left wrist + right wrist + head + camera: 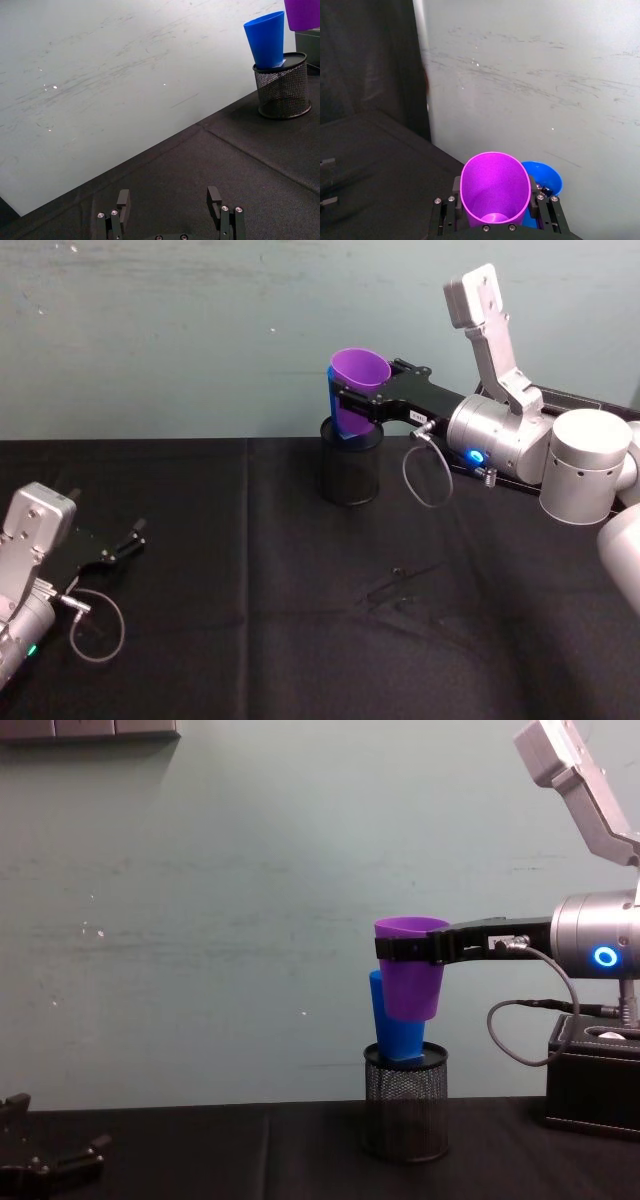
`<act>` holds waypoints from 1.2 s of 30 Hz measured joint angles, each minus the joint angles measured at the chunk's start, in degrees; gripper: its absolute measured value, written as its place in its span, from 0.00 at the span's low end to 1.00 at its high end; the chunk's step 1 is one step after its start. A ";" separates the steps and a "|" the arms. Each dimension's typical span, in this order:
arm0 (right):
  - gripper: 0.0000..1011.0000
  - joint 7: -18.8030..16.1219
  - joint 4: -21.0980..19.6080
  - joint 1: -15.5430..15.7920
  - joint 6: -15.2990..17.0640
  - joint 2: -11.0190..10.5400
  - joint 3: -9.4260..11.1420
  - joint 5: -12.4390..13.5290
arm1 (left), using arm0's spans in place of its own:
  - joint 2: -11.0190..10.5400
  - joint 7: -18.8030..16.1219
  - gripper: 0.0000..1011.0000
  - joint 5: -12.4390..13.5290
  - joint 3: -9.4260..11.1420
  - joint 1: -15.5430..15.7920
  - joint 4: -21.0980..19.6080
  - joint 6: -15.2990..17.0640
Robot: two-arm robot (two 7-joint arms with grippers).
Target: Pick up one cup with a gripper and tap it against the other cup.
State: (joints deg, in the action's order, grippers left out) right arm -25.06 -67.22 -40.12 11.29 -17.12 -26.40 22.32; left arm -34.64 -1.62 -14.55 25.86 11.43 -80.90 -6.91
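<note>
other cup (pixel 392 1032) in the holder (pixel 405 1120); one cup (pixel 412 984) just beside it.

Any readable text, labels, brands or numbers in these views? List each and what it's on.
No text reads legibly.
White label on the right gripper, which holds the purple cup: too small to read.
White tag beside the blue cup at the mesh pen holder rim: no readable print.
Left gripper, idle and open low on the left: no markings seen.

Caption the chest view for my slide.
Right pincer holds the purple cup beside the blue cup in the mesh holder.
</note>
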 joint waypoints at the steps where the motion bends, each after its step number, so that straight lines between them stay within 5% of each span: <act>1: 0.71 0.01 0.09 -0.02 -0.05 0.06 0.04 -0.07 | 0.00 0.00 0.99 0.00 0.00 0.00 0.00 0.00; 36: 0.71 0.23 4.65 -1.98 -1.87 2.97 1.67 -2.06 | 0.00 0.00 0.99 0.00 0.00 0.00 0.00 0.00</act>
State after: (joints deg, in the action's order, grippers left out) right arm -24.83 -62.57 -42.10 9.43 -14.15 -24.73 20.25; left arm -34.64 -1.62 -14.55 25.86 11.43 -80.90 -6.91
